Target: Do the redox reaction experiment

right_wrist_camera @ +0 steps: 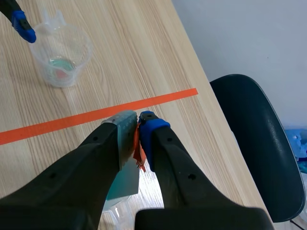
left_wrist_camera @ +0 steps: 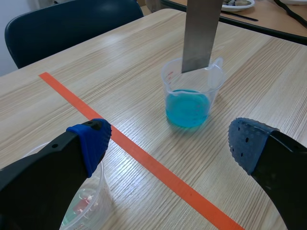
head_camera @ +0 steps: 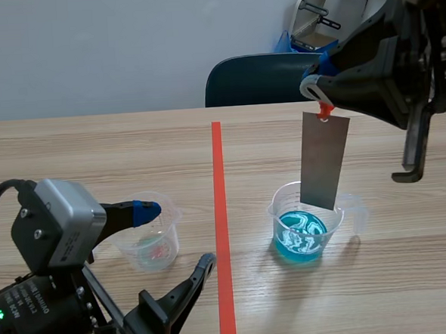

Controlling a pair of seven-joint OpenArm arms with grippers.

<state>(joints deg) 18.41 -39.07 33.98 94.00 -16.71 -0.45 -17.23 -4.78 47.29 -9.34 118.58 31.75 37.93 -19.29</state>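
Right of centre, my right gripper (head_camera: pixel 321 93) clenched the strip (head_camera: pixel 325 161) over the blue beaker (head_camera: pixel 307 234), left gripper (left_wrist_camera: pixel 168 143) agape; dipping seemed next: lower straight.

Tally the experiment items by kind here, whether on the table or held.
Clear beakers: 2, the beaker of blue liquid and the nearly empty beaker.
Metal strips: 1, the grey metal strip in the right gripper.
Total: 3.

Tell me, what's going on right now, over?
Left gripper open, by clear cup. Right gripper shut on orange clip; plate hangs from it, lower edge at mouth of blue cup. Nothing in the way.
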